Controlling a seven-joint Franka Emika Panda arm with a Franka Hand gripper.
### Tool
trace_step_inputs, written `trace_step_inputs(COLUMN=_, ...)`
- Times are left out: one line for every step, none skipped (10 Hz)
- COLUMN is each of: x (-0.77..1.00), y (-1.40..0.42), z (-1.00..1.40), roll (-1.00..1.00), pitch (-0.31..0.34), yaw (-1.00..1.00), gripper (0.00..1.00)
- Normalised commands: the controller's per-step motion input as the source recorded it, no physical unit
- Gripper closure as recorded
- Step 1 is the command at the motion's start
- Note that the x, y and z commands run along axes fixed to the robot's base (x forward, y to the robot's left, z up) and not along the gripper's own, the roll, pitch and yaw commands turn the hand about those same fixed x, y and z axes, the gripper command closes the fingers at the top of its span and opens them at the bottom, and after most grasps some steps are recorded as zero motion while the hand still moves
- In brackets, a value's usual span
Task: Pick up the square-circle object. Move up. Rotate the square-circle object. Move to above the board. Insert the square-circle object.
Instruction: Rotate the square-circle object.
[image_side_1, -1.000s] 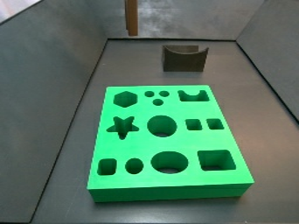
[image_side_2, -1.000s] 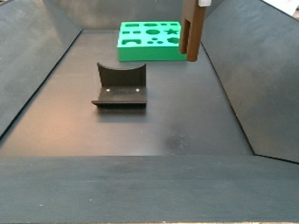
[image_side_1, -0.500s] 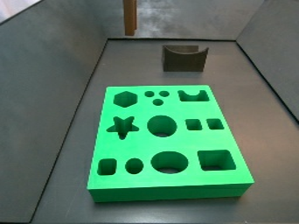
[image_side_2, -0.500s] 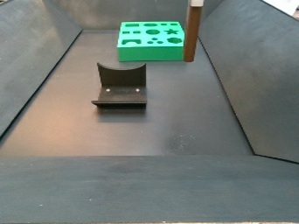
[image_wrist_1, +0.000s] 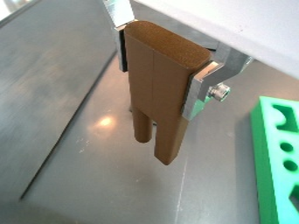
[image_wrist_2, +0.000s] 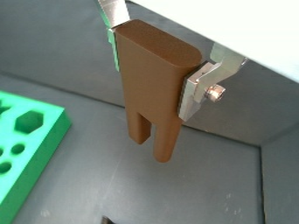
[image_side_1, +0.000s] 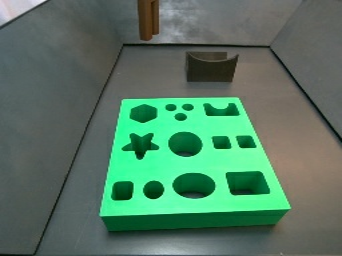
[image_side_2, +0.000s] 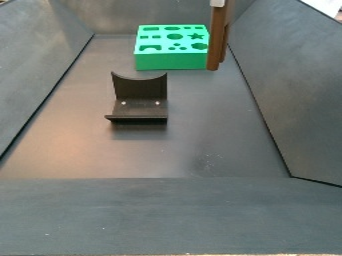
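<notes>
The square-circle object (image_wrist_1: 162, 83) is a tall brown block with two prongs hanging down. It shows in both wrist views (image_wrist_2: 152, 83). My gripper (image_wrist_1: 163, 66) is shut on its upper half, a silver finger (image_wrist_2: 201, 87) on each side. In both side views the object hangs high in the air, at the top edge (image_side_1: 147, 18) in one and beside the board's near corner (image_side_2: 219, 30) in the other; the gripper itself is out of those frames. The green board (image_side_1: 191, 160) lies flat on the floor, its cut-out holes open. It also shows in a side view (image_side_2: 174, 46) and at the edges of both wrist views (image_wrist_1: 278, 149) (image_wrist_2: 24, 144).
A low dark block with a curved notch (image_side_1: 210, 65) stands on the floor beyond the board; in a side view (image_side_2: 136, 98) it sits mid-floor. Grey sloping walls (image_side_1: 67, 70) enclose the dark floor.
The held object has not risen; in the side views its lower end sits as high as one second ago. The board and the dark block have not moved.
</notes>
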Motion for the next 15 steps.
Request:
trace_step_inputs(x=0.0, y=0.03, z=0.0, roll=-0.02, pitch=0.003, yaw=-1.0, gripper=1.0)
trace_step_inputs(x=0.0, y=0.03, z=0.0, roll=-0.03, pitch=0.004, yaw=-1.0, gripper=1.0)
trace_step_inputs(x=0.0, y=0.03, z=0.0, roll=-0.03, pitch=0.005, yaw=-1.0, gripper=1.0)
trace_step_inputs(x=0.0, y=0.03, z=0.0, roll=-0.04, pitch=0.006, yaw=-1.0, gripper=1.0)
trace_step_inputs(x=0.0, y=0.03, z=0.0, roll=-0.05, pitch=0.007, yaw=-0.85, gripper=1.0)
trace_step_inputs(x=0.0, y=0.03, z=0.0, roll=-0.05, pitch=0.007, yaw=-0.6, gripper=1.0)
trace_step_inputs(x=0.0, y=0.02, z=0.0, roll=-0.05, pitch=0.007, yaw=-0.4, gripper=1.0)
trace_step_inputs(x=0.0, y=0.0, z=0.0, roll=-0.02, pitch=0.003, yaw=-1.0, gripper=1.0)
trace_step_inputs(x=0.0, y=0.0, z=0.0, roll=-0.02, pitch=0.003, yaw=-1.0, gripper=1.0)
trace_step_inputs(x=0.0, y=0.0, z=0.0, roll=-0.02, pitch=0.003, yaw=-1.0, gripper=1.0)
trace_step_inputs(x=0.0, y=0.01, z=0.0, roll=-0.03, pitch=0.004, yaw=-1.0, gripper=1.0)
trace_step_inputs(x=0.0, y=0.01, z=0.0, roll=-0.03, pitch=0.004, yaw=-1.0, gripper=1.0)
trace_step_inputs(x=0.0, y=0.01, z=0.0, roll=-0.04, pitch=0.005, yaw=-1.0, gripper=1.0)
trace_step_inputs(x=0.0, y=0.01, z=0.0, roll=-0.05, pitch=0.007, yaw=-1.0, gripper=1.0)
trace_step_inputs(x=0.0, y=0.01, z=0.0, roll=-0.05, pitch=0.006, yaw=-0.76, gripper=1.0)
